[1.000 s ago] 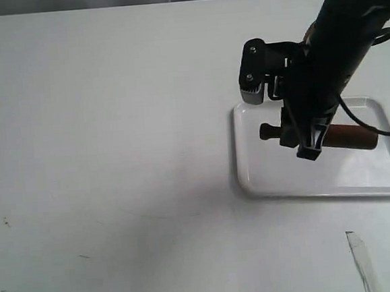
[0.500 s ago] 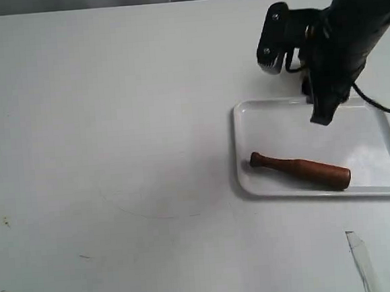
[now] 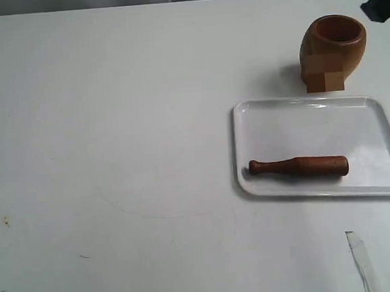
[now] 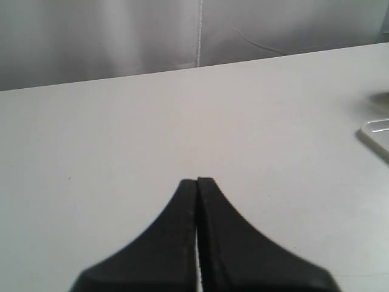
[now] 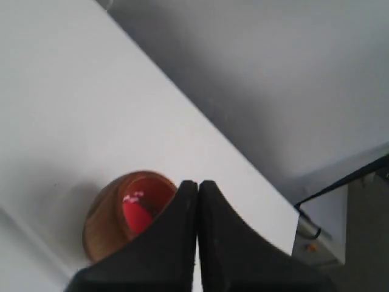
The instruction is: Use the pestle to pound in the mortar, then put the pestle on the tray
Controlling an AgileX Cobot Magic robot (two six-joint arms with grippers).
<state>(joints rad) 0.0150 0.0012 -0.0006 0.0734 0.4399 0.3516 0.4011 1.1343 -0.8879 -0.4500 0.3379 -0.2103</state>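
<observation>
As the pestle (image 3: 298,166) is seen lying flat inside the tray (image 3: 301,121) in the exterior view, dark knob turned to 9 o'clock and thick end to 3 o'clock, the placing step is judged to be done and the task to be at or near its end. The tray is set at about 4 o'clock of the table's (image 3: 112,125) middle. The mortar (image 3: 332,48) is stood upright just beyond the tray's far rim, at about 1 o'clock of the pestle. Only a dark part of the right arm (image 3: 381,6) is shown at the 2 o'clock edge, near the mortar, and the left arm is not seen there. A scrap of clear tape (image 3: 359,258) is noted at 5 o'clock, well apart from the tray, and nothing is found in the way. In the left wrist view the left gripper (image 4: 197,181) is shown with its fingers pressed together on nothing, over bare table, with a corner of the tray at the frame's edge. In the right wrist view the right gripper (image 5: 197,182) is likewise drawn closed and empty, above the mortar, in which something red (image 5: 135,210) is seen. The next move is judged to call for no more than the arms being cleared away, with care taken that the mortar is not knocked.
</observation>
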